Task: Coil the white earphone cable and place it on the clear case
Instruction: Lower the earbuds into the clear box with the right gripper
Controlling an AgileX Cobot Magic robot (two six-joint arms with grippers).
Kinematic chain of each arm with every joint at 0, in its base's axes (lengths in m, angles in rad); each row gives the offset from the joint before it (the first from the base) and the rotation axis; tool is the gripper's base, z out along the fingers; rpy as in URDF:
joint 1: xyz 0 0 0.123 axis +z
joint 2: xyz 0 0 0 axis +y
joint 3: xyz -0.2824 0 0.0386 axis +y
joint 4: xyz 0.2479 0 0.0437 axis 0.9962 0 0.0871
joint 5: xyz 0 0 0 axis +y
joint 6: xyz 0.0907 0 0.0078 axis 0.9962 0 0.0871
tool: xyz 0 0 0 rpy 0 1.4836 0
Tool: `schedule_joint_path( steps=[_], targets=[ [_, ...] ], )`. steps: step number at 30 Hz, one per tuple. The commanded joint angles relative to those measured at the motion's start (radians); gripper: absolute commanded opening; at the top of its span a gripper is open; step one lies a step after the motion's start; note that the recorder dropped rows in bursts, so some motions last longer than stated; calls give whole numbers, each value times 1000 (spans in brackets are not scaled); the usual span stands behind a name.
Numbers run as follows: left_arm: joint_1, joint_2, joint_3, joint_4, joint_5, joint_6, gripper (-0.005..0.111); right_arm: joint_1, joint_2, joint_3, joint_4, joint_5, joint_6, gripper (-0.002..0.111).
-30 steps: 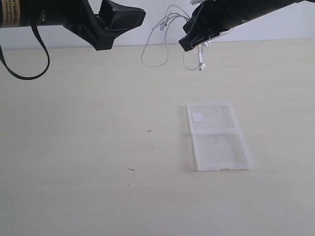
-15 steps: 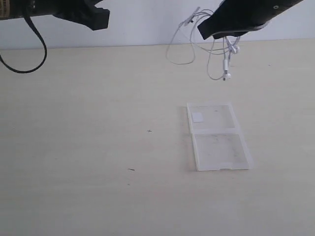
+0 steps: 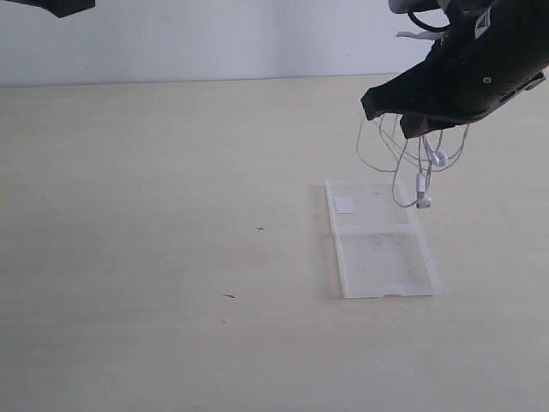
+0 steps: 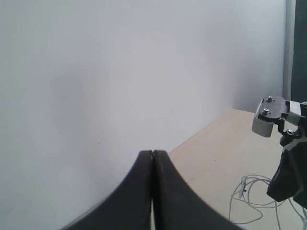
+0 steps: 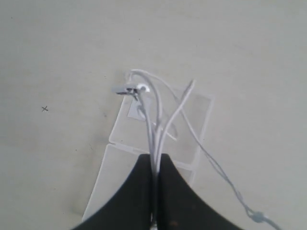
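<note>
A pale wooden table [image 3: 171, 172] was seen filling most of the exterior view, with a plain white wall [image 3: 214, 39] rising behind it toward 12 o'clock. The table was bare apart from a clear case, a small cross mark [image 3: 260, 228] near the centre and a dark fleck [image 3: 228, 296] toward 7 o'clock.

The right gripper [image 3: 390, 116] was held above the table at about 2 o'clock. In its wrist view its black fingers [image 5: 141, 187] were seen pressed together, with the white earphone cable [image 5: 154, 136] pinched between the tips as a bundle of several strands. The left gripper [image 4: 152, 155] was raised high and pointed at the wall; its fingers were closed tip to tip with nothing between them. Only a black scrap of that arm was visible at the 11 o'clock corner of the exterior view.

The clear case [image 3: 386, 257] was lying open and flat at about 4 o'clock, its two halves joined by a hinge line, with a white square sticker [image 3: 344, 204] in the far half at the 11 o'clock corner.

The cable was hung in loose loops below the right gripper, over the far half of the case. One earbud [image 3: 439, 158] was dangling clear of the case, and a lower earbud [image 3: 422, 202] was seen at its 2 o'clock edge. Whether that earbud touched the plastic could not be told.
</note>
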Motion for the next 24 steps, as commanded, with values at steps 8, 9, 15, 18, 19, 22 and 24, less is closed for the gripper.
schedule_joint_path(
  steps=[8, 9, 15, 18, 19, 22, 24],
  targets=[
    [1, -25, 15, -19, 22, -24, 0, -3, 5, 23, 80, -9, 96, 0],
    [1, -25, 22, -31, 22, -24, 0, -3, 16, 23, 80, -9, 96, 0],
    [1, -31, 28, -51, 22, -22, 0, -3, 99, 23, 79, -58, 123, 0],
    [1, -38, 30, -51, 22, -20, 0, -3, 145, 23, 81, -83, 125, 0],
    [1, -42, 30, -51, 22, -20, 0, -3, 155, 23, 81, -84, 134, 0],
    [1, -42, 30, -51, 22, -17, 0, -3, 181, 23, 81, -86, 163, 0],
    [1, -42, 30, -51, 22, -17, 0, -3, 193, 23, 97, -86, 179, 0]
  ],
)
